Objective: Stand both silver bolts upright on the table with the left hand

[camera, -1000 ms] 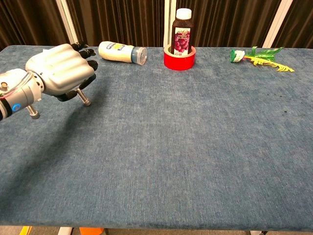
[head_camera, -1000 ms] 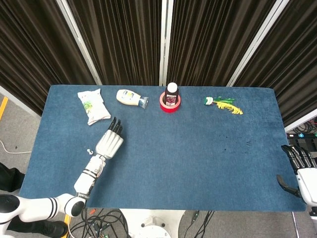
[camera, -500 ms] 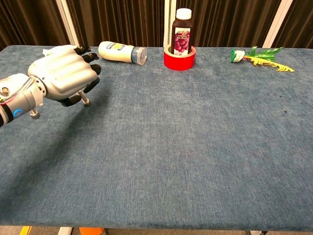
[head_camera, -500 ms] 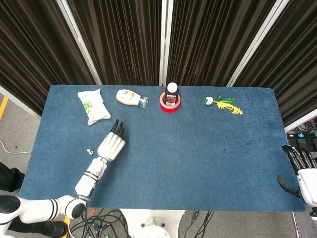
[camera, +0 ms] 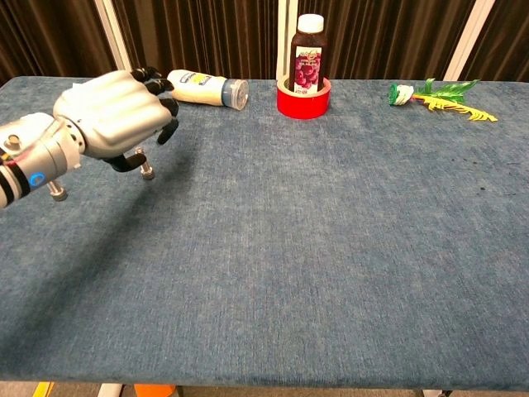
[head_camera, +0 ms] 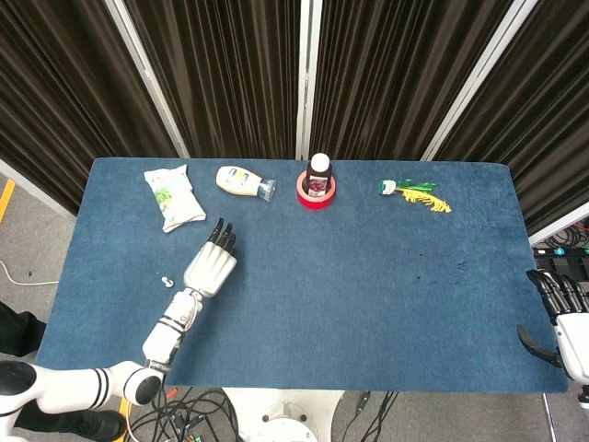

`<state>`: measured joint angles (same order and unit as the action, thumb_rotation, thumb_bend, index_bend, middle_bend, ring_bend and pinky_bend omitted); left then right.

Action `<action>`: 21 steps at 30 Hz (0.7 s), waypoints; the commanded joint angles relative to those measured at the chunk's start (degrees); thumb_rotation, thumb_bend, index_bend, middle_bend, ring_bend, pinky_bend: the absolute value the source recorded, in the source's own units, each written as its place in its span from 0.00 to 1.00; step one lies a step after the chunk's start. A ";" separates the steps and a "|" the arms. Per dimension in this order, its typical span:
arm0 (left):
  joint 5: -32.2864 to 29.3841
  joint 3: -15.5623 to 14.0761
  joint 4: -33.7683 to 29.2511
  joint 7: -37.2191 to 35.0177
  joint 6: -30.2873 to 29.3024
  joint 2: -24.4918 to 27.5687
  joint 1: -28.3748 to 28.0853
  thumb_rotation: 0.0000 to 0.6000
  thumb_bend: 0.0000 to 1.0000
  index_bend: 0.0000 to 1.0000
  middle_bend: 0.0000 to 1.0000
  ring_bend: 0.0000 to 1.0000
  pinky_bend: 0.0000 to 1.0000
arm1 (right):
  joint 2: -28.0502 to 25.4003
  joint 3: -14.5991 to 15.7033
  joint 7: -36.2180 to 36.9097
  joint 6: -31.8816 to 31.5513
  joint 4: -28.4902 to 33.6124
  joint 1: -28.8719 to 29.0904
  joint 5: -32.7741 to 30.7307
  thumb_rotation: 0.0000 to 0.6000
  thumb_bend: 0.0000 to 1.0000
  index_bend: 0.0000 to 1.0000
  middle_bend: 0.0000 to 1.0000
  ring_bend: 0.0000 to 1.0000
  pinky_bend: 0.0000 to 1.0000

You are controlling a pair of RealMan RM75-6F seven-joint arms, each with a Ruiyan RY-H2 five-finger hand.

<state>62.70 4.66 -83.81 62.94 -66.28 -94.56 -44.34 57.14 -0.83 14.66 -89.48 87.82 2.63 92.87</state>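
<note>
Two silver bolts are seen in the chest view: one bolt (camera: 145, 164) stands upright just under the left hand (camera: 111, 122), and the other bolt (camera: 56, 190) stands near the wrist, closer to the table's left edge. Both appear already upright on the blue table (camera: 314, 248), so the task is judged to be nearly finished.

The left hand is held above the table with its fingers loosely curled downward. It cannot be told for certain whether the near bolt is touched by the fingertips; nothing seems to be gripped. The right hand (head_camera: 560, 318) is seen only in the head view, at the far right table edge, with fingers apart and nothing held.

A risk is judged here: the dark fingertips hang very close to the upright bolt, so a sideways or low movement of the hand could knock it over. The forearm passes near the second bolt, which could be tipped in the same way.

In the head view only one small bolt (head_camera: 167, 279) is visible beside the left forearm; the other one is hidden under the hand. Whether they stand upright is shown only by the chest view.
</note>
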 commanded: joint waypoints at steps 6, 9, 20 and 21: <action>3.65 5.68 -15.85 -35.37 -6.64 13.47 10.31 1.00 0.27 0.24 0.18 0.03 0.00 | -0.84 0.22 0.61 0.99 -0.47 0.50 0.31 1.00 0.27 0.03 0.10 0.00 0.00; 6.02 5.52 -18.57 -48.44 -8.71 20.01 15.21 1.00 0.25 0.25 0.18 0.03 0.00 | -1.17 0.25 1.28 1.50 -0.52 0.87 0.48 1.00 0.27 0.03 0.10 0.00 0.00; 17.52 -3.69 -14.52 -67.79 -20.71 30.83 31.43 1.00 0.20 0.27 0.18 0.03 0.00 | -0.98 0.37 1.82 1.70 -0.33 1.33 1.03 1.00 0.27 0.03 0.10 0.00 0.00; 17.99 -4.22 -13.95 -67.85 -21.92 30.63 32.56 1.00 0.19 0.27 0.18 0.03 0.00 | -0.89 0.39 1.77 1.63 -0.27 1.32 1.12 1.00 0.27 0.03 0.10 0.00 0.00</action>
<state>77.63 3.12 -98.97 -2.86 -84.22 -64.62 -15.52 56.24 -0.45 16.45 -87.84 87.52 3.95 93.98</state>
